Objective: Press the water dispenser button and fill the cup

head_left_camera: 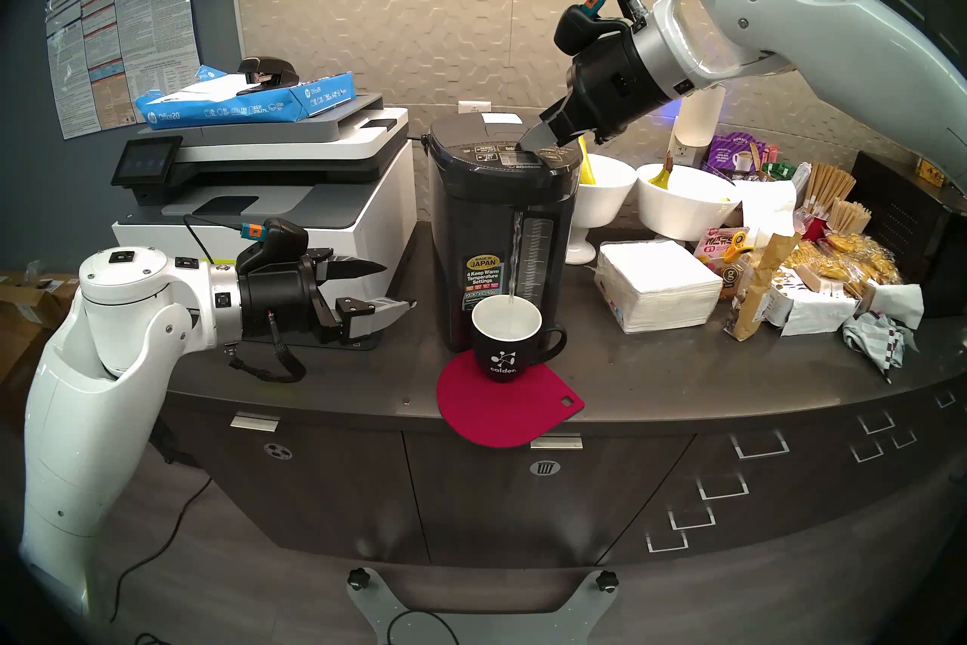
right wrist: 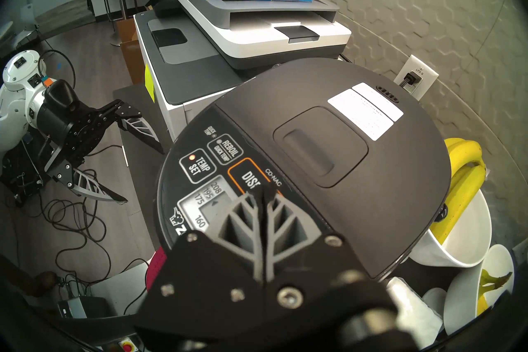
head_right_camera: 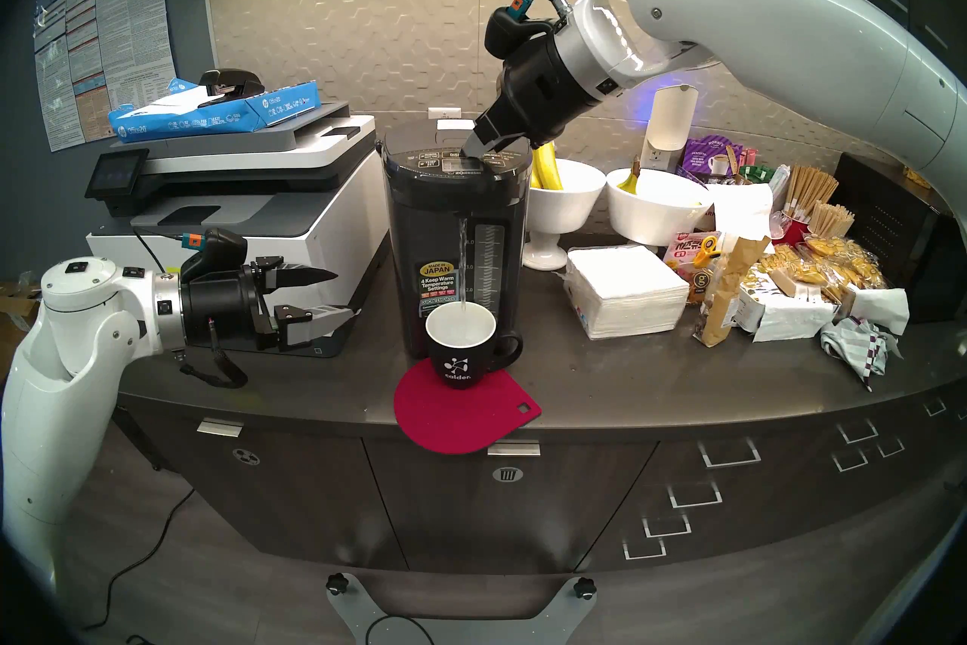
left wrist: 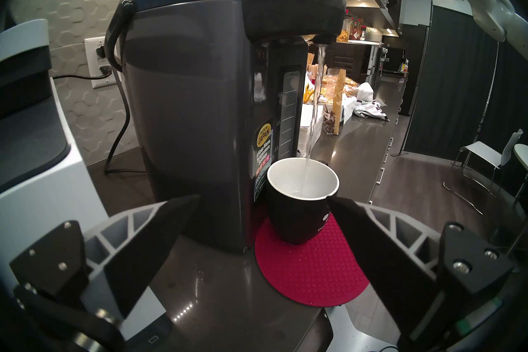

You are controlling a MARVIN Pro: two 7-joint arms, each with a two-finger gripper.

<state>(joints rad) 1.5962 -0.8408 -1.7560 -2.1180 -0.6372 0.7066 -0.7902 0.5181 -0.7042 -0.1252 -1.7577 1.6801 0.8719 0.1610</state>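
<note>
The right gripper (right wrist: 261, 194), fingers together, presses the button (right wrist: 249, 180) at frame center atop the water dispenser (head_left_camera: 502, 230). A stream falls into the cup (head_left_camera: 506, 345) on the red mat (head_left_camera: 510, 406), lower center; it looks under 1 half full. The left gripper (head_left_camera: 390, 288), jaws apart and empty, waits mid-left. The mat overhangs the counter (head_left_camera: 732, 382) edge.

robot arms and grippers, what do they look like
Both arms have glossy white shells with silver wrist rings. The left gripper and right gripper each have a black body, grey ribbed fingers with black pads, a black wrist camera with a teal-and-orange plug, and black cables.
</note>
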